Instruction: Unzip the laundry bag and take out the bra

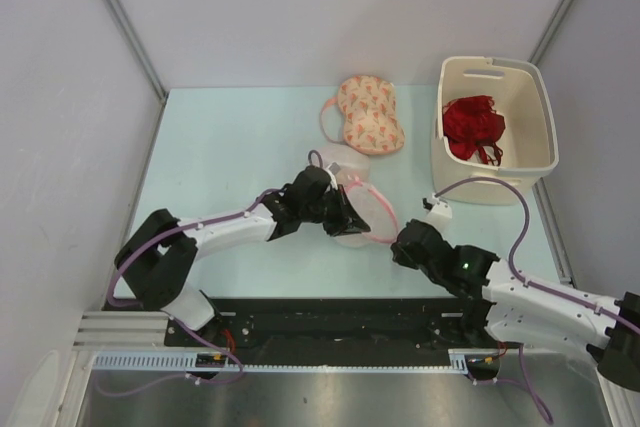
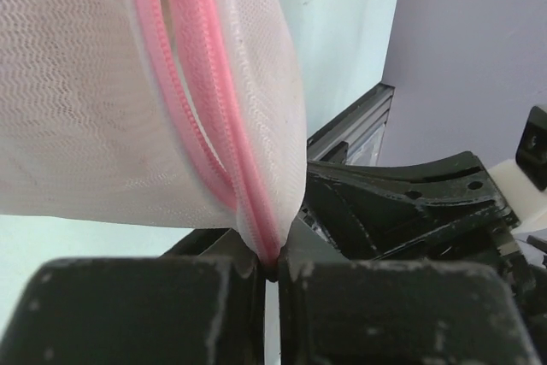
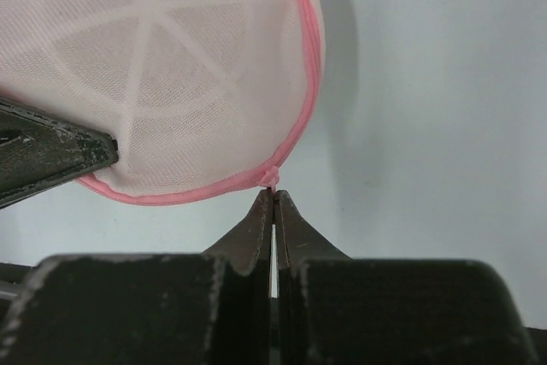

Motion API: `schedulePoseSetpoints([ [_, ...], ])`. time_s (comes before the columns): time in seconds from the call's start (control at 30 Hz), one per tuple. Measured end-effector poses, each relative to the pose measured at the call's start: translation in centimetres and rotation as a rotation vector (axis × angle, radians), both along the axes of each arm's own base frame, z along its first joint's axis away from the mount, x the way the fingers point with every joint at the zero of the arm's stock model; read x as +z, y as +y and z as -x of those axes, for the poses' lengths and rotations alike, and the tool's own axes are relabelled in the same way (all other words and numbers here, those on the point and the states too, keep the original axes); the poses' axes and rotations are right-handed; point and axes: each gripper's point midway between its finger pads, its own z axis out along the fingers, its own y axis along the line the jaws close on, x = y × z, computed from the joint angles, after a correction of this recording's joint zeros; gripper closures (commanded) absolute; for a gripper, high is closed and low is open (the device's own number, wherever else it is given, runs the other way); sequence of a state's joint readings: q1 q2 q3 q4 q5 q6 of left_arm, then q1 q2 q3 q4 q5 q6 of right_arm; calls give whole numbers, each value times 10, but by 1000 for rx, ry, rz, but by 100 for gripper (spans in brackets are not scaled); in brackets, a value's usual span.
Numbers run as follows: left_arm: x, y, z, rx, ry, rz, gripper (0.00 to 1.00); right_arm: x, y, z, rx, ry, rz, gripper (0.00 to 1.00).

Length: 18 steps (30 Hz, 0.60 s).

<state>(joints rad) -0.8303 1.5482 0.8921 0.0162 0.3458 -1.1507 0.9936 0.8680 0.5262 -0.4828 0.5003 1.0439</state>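
The left claw [image 2: 269,267] is closed tight, its two dark fingers [image 2: 145,309] pinching the pink zipper trim [image 2: 205,91] of the laundry bag [image 3: 171,74], so the white mesh dome swells up and away from the fingertips. The right claw [image 3: 273,198] is also closed, jaws pressed together, with a small pink tab [image 3: 272,179] of the same trim caught at their very tips. The bag lies just ahead of this claw and a little to its left, resting on the pale surface [image 1: 230,147] between the two claws. The bra cannot be made out through the mesh; only white ribs and netting show. Beyond the left claw, farther from the arm bases, a pink bra with red printed motifs [image 1: 368,117] lies on the surface. Well ahead of the right claw stands a white bin [image 1: 540,117] with a red lacy bra [image 1: 473,125] inside it.
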Motion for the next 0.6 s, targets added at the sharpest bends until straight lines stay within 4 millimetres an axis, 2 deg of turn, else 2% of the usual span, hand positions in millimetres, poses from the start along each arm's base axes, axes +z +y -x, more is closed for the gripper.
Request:
schedulePoseSetpoints([
  [0.1,1,1,1,-18,2,5,99,7,-8,-4,-3,-20,-1,100],
  [0.27,9,7,-1,-85,-2,53,100,23,-31,-25,-14,-84,-45,100],
  [0.43,18,10,-2,-151,-31,101,100,11,-44,-41,27,-123,-64,100],
  [0.57,20,12,3,-193,-48,104,100,0,-43,-47,69,-108,-55,100],
  [0.6,20,13,3,-197,-51,101,100,-1,-42,-47,77,-107,-57,95],
])
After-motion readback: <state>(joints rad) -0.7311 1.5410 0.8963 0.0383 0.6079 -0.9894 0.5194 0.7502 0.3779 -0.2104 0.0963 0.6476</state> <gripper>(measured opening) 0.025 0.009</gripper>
